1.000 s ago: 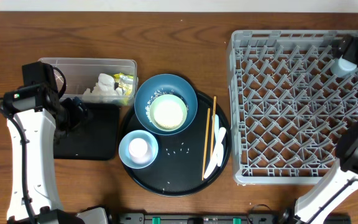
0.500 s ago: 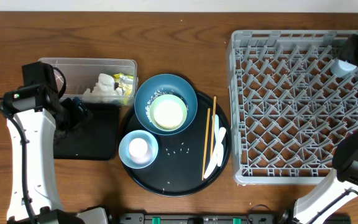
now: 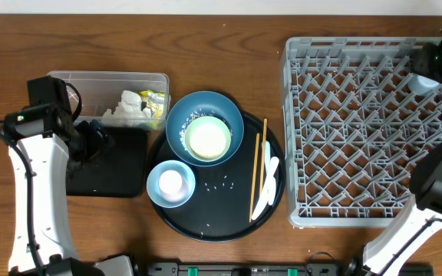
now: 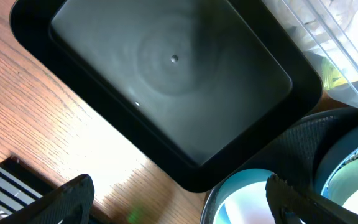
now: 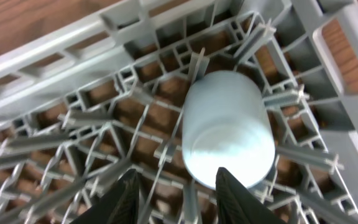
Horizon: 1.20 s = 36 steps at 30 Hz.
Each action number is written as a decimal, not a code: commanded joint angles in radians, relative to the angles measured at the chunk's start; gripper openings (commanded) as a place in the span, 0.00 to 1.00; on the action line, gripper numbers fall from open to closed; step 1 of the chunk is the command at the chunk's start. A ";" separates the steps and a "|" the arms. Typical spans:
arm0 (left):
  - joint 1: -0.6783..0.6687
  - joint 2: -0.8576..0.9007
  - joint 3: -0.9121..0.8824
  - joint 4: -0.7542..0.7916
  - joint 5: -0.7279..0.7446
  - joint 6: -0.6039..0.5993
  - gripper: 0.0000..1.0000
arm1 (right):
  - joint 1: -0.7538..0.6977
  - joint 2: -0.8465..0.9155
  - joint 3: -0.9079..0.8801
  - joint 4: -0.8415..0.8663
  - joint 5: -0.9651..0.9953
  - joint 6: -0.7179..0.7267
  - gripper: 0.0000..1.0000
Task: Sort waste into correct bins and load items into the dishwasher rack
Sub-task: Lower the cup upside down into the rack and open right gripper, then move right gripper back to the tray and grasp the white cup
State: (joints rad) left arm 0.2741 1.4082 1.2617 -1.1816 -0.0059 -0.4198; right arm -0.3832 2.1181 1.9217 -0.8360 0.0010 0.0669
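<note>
- Right gripper (image 5: pixel 178 179) has narrowed and backed off the cup (image 5: pixel 229 127); its fingers are part-spread and empty.
- Cup lies in the rack (image 3: pixel 359 130), at 12 o'clock from those fingers.
- Left gripper (image 4: pixel 179 186) is spread wide and has not moved.

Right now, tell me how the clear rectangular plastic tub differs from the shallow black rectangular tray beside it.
The clear rectangular plastic tub is see-through with taller walls; the shallow black rectangular tray is opaque and low-rimmed. The tub holds crumpled white paper napkins and a small yellow-green wrapper; the tray shows only a speck or two. Both are rectangular and similar in footprint.
</note>
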 commanded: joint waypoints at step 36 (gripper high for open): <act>0.004 0.003 -0.010 -0.011 -0.005 -0.004 0.90 | -0.066 -0.038 0.012 0.098 -0.087 -0.006 0.72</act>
State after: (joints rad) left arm 0.2741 1.4082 1.2617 -1.1862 -0.0059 -0.4198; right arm -0.4667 2.1899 1.9232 -0.7380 -0.0124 0.0696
